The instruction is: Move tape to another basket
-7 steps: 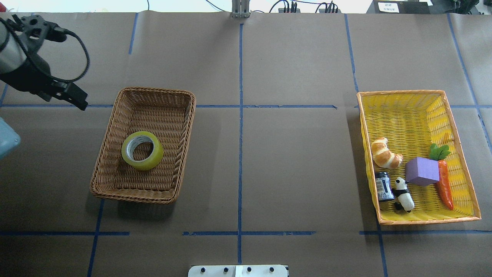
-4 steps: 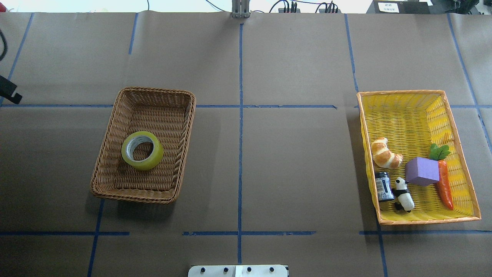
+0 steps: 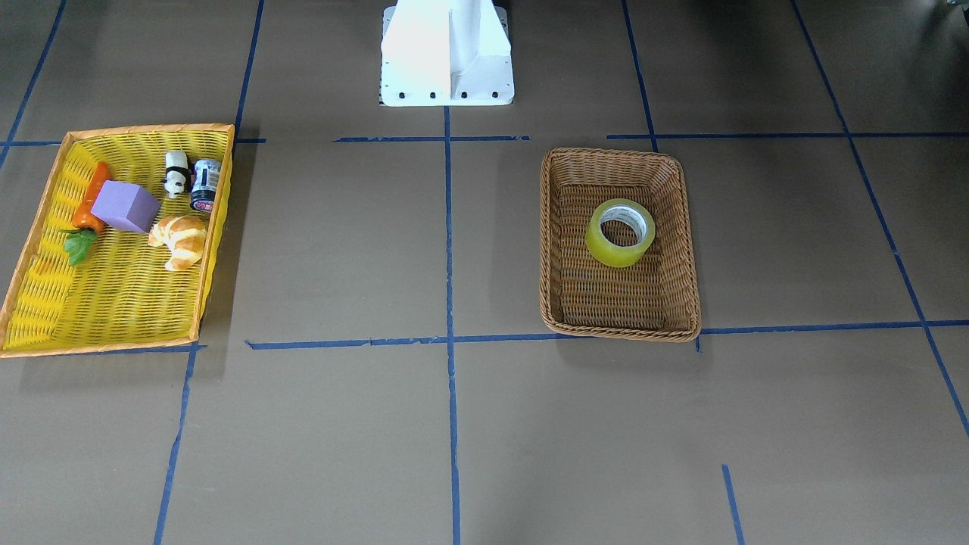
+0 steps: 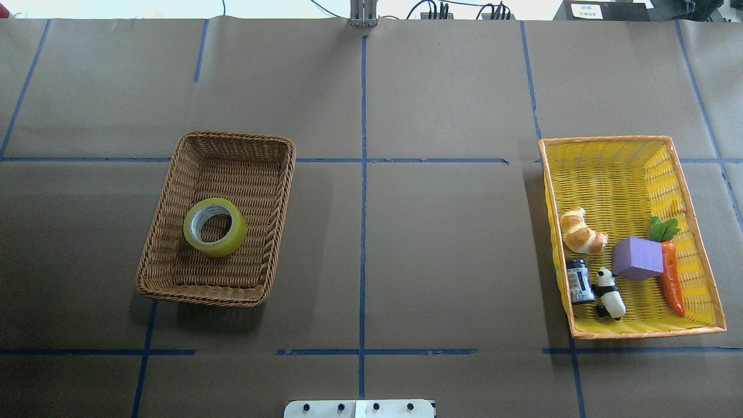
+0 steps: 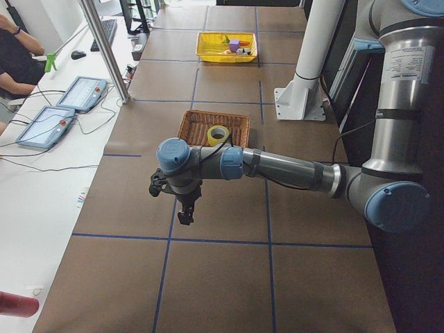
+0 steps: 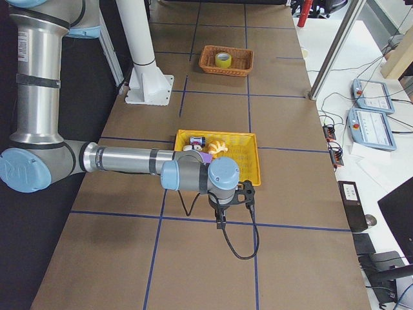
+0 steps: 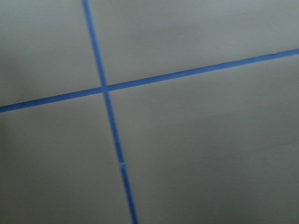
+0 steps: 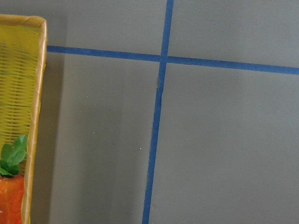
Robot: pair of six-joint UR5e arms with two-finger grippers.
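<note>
The yellow tape roll [image 4: 230, 237] lies flat in the brown wicker basket [image 4: 232, 138] on the table's left half; it also shows in the front view [image 3: 606, 250], inside the basket [image 3: 615, 156]. My left gripper [image 5: 184, 216] hangs over bare table well short of the basket [image 5: 191, 122], seen only in the left side view; I cannot tell whether it is open. My right gripper [image 6: 219, 223] hangs past the yellow basket [image 6: 250, 173], seen only in the right side view; I cannot tell its state. Both wrist views show table and blue lines, the right one also part of the yellow basket and the carrot.
The yellow basket [image 4: 609, 174] with orange rim at the right holds a croissant [image 4: 580, 232], a purple cube [image 4: 637, 258], a carrot [image 4: 672, 283], a panda figure [image 4: 609, 293] and a small can [image 4: 579, 281]. The white robot base [image 3: 448, 53] stands at the middle of the table's near edge.
My left arm has withdrawn leftward out of the overhead view. The tape and both baskets have not moved.
</note>
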